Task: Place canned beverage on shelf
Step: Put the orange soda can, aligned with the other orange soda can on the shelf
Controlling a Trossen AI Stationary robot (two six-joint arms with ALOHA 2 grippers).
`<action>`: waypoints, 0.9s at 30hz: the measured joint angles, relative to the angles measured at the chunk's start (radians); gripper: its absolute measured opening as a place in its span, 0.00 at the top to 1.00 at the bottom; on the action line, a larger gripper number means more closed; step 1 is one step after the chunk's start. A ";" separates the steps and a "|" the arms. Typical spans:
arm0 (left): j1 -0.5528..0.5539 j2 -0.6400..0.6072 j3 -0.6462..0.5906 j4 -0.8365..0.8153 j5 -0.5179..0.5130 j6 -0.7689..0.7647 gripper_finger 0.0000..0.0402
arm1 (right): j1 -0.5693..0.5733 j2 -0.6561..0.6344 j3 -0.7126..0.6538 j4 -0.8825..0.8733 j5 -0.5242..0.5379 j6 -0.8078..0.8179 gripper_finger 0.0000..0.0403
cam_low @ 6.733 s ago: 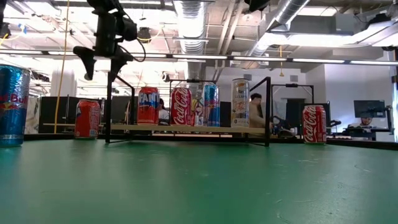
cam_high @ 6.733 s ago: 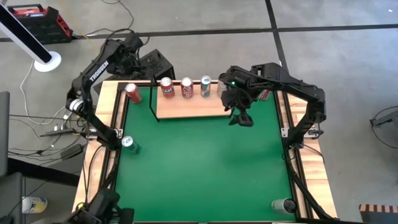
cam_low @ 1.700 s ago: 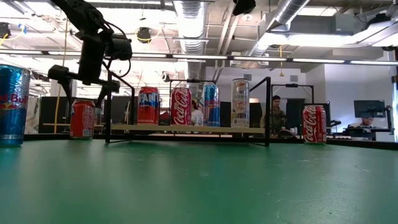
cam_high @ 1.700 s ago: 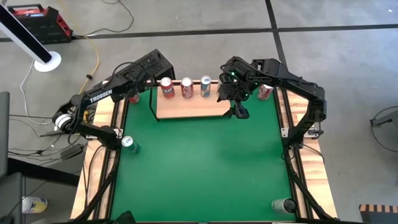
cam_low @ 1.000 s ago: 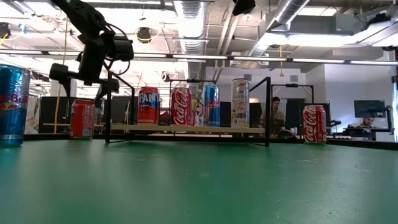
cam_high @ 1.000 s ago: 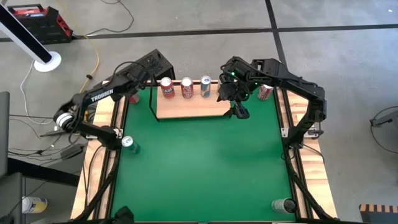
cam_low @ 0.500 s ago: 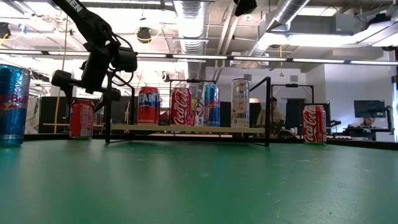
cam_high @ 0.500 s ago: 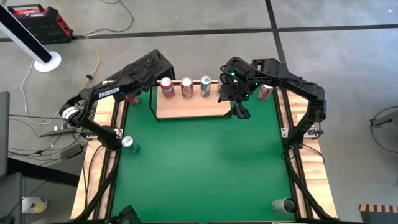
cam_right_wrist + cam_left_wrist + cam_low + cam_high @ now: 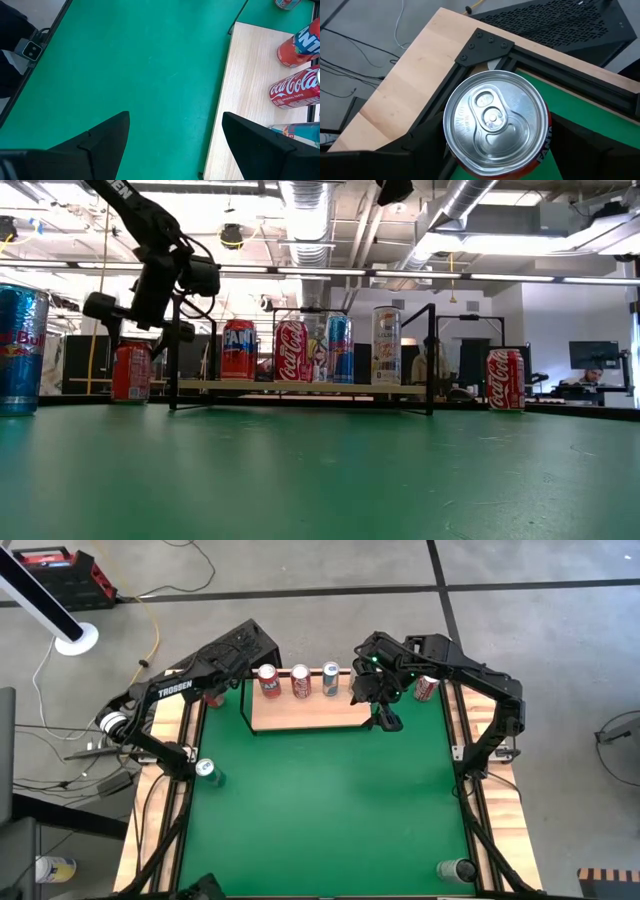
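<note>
While the left gripper [image 9: 135, 320] hangs over the red can [image 9: 496, 126] at the table's far left corner, the step in hand is the grasp, whether or not it is finished. The left wrist view looks straight down on the can's top, a dark finger [image 9: 427, 137] showing at each side of it; the jaws stand fairly wide astride the can, and I cannot tell whether they press it yet. In the low view the can [image 9: 131, 371] stands upright on the green table [image 9: 330, 800], just beside the shelf [image 9: 310, 712] but off it. Four cans already stand in a row on the shelf's far edge. Next, I judge, the jaws must have a firm hold, then lift the can clear of the black rod frame [image 9: 172, 350] and set it on bare board. The right gripper [image 9: 385, 720] waits at the shelf's other end, wide open and empty.
</note>
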 joint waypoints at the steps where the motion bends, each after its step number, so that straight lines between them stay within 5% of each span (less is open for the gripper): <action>1: -0.002 -0.004 0.000 0.000 0.003 0.007 0.31 | 0.000 0.000 0.000 0.000 0.000 0.000 0.15; 18: -0.068 -0.331 -0.002 0.005 -0.062 0.090 0.31 | 0.000 0.000 0.000 0.020 0.001 -0.017 0.15; 27: -0.224 -0.543 0.003 0.268 0.061 0.440 0.31 | 0.000 0.000 0.000 0.075 0.002 0.016 0.15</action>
